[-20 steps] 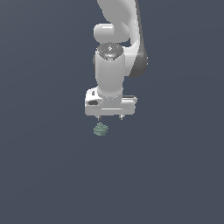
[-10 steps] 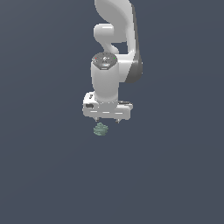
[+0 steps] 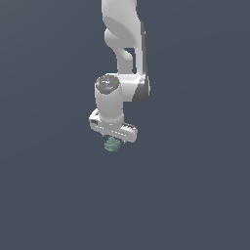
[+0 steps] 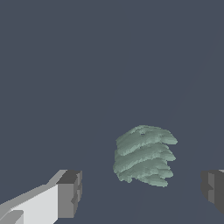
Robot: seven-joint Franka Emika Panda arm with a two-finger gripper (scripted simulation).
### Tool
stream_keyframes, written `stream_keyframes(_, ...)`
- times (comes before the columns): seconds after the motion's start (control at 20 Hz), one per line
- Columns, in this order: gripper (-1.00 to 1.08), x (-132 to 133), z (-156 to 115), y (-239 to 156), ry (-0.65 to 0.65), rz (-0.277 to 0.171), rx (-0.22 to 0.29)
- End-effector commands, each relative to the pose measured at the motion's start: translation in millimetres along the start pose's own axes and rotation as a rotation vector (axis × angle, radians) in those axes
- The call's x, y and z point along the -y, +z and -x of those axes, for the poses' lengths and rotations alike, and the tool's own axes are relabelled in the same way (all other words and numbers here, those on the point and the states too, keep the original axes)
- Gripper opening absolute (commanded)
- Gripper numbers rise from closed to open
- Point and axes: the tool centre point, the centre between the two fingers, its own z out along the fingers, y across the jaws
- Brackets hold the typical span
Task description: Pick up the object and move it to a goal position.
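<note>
The white robot arm's pincer [image 3: 113,138] hangs directly over the small pale grey-green lumpy object with ridged layers [image 3: 113,144], which sits on the flat dark blue-grey counter [image 3: 195,195] and peeks out just under the hand in the exterior view. In the wrist view the object [image 4: 144,155] lies between the two dark grey fingertips [image 4: 70,193], nearer one of them. The pincer is spread wide and grips nothing, with clear gaps on both sides.
</note>
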Motion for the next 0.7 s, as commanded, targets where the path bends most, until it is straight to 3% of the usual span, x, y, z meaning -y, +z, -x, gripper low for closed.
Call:
stream_keyframes(0.0, 1.0, -6, 1, 10, 0.056, 0.001, 0.002)
stream_keyframes(0.65, 1.0, -16, 3, 26, 0.131, 0.005, 0.006)
